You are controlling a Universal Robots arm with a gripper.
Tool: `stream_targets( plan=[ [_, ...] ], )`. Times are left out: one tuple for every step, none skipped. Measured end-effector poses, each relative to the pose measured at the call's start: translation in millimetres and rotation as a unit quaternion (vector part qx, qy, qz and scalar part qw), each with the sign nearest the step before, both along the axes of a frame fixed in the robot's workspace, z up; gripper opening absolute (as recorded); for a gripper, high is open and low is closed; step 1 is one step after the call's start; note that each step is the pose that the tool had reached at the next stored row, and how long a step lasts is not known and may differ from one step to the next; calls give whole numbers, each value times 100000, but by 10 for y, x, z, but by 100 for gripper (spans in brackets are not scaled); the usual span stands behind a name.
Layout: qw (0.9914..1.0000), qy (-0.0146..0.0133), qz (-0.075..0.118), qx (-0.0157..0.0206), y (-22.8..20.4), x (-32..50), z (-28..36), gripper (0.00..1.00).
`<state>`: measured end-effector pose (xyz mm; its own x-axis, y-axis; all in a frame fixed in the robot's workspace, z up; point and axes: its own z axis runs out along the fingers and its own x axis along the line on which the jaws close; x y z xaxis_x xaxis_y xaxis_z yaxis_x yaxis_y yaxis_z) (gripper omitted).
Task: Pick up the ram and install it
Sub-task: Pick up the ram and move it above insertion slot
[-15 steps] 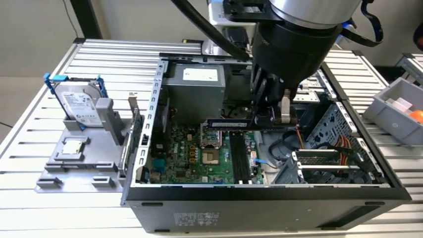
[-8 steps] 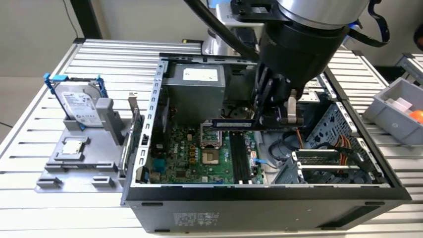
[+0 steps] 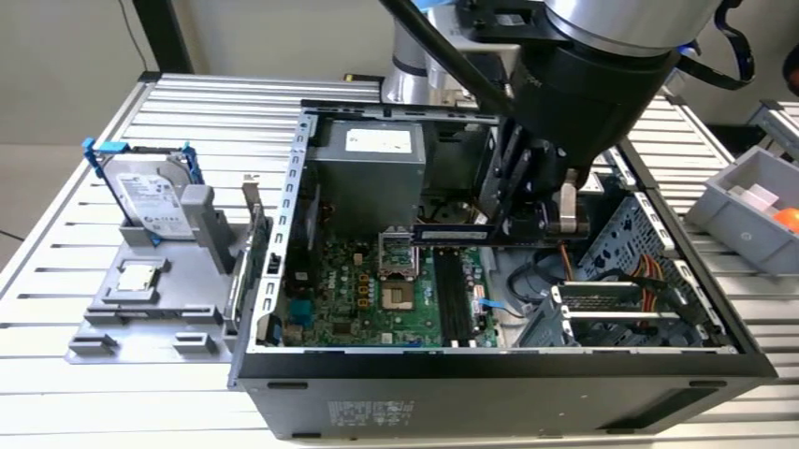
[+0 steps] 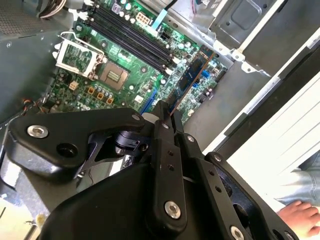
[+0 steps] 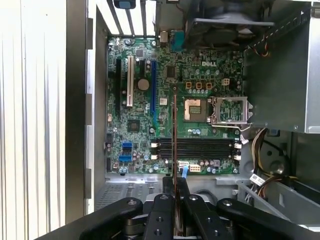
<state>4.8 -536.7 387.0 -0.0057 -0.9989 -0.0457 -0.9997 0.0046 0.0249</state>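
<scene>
My gripper [image 3: 530, 227] hangs inside the open computer case [image 3: 500, 360], shut on one end of the ram [image 3: 450, 234]. The ram is a thin dark stick with a bluish face, held level above the motherboard [image 3: 362, 290]. In the second wrist view the ram [image 4: 192, 75] sticks out from the gripper [image 4: 167, 119] over the board's edge. The first wrist view shows the ram [image 5: 174, 130] edge-on, running out from the gripper [image 5: 175, 184] across the long black memory slots [image 5: 195, 148]. It lies crosswise to the slots [image 3: 452, 299] and well above them.
The case walls, a grey power supply [image 3: 374, 164] and a drive cage [image 3: 624, 309] with cables close in around the board. A hard drive [image 3: 150, 196] stands on a grey fixture [image 3: 150, 304] at the exterior view's left. A grey bin [image 3: 749, 201] sits at the right. A person's hand [image 4: 300, 215] rests nearby.
</scene>
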Motion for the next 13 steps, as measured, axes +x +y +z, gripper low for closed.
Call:
stream_targets(
  plan=[
    [100000,0,-104,0,0,10,0,0],
    [100000,-1,-242,3,0,20,0,0],
    [99999,1,-396,0,0,30,0,0],
    [99999,-2,-526,5,0,40,0,0],
    [99998,0,-600,5,0,50,0,0],
    [99998,0,-608,4,0,58,0,0],
    [99998,-1,-608,7,1,68,-1,0],
    [99998,-2,-606,5,1,78,-1,0],
    [99998,-1,-608,5,1,89,-1,0],
    [99998,0,-608,2,1,100,0,0],
    [99998,1,-608,-2,2,112,0,0],
    [99998,0,-607,1,2,126,0,0],
    [99998,-1,-609,1,1,141,0,0]
  ],
)
